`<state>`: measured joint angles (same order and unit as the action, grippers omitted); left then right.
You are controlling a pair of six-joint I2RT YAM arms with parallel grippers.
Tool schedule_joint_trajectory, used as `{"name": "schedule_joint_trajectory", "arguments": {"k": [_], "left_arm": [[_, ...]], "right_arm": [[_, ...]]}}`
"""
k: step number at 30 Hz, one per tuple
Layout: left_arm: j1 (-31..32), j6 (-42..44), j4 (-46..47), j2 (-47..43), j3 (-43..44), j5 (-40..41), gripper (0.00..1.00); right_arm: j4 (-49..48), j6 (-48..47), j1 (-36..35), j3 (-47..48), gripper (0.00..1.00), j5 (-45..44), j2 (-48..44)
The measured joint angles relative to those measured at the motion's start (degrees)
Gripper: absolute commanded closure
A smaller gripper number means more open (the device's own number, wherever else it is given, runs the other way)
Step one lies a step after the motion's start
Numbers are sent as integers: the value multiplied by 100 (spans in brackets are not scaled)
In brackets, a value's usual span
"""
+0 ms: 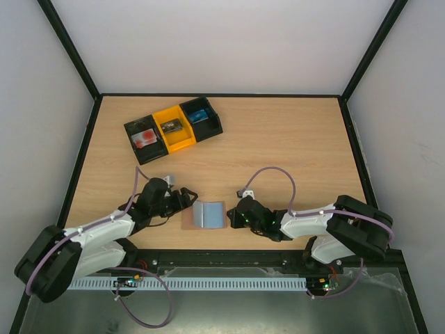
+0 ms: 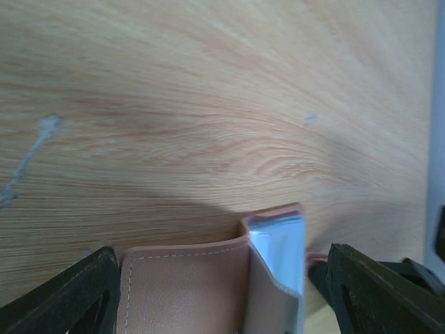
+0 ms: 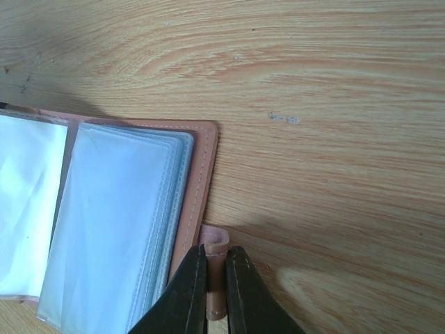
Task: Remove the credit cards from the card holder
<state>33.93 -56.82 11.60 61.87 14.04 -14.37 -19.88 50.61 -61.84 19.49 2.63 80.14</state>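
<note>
Bright, even light on the table (image 1: 292, 139). Wrist views run soft — glare whitens the clear sleeves (image 3: 118, 209) inside the card holder (image 3: 204, 160); a dull shadow lies just right of it.

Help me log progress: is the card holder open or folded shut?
Open. The card holder lies spread, clear sleeves facing up; the right gripper pinches its tab.

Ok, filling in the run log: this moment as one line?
card holder: lying open | clear sleeves: exposed | left gripper: open, straddling flap | right gripper: shut on tab
</note>
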Motion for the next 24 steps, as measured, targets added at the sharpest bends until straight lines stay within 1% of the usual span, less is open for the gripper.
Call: {"name": "schedule_joint_trajectory", "arguments": {"k": [5, 8, 19, 24], "left_arm": [[0, -122, -44, -551, -2, -195, 18], [0, -216, 0, -686, -2, -339, 18], [13, -756, 942, -507, -299, -863, 20], [188, -975, 1233, -522, -319, -964, 20]], "right_arm": [[-22, 0, 0, -11, 92, 0, 0], [-24, 0, 0, -11, 91, 0, 0], [-122, 46, 0, -85, 90, 22, -42], [-289, 116, 0, -179, 90, 177, -66]]}}
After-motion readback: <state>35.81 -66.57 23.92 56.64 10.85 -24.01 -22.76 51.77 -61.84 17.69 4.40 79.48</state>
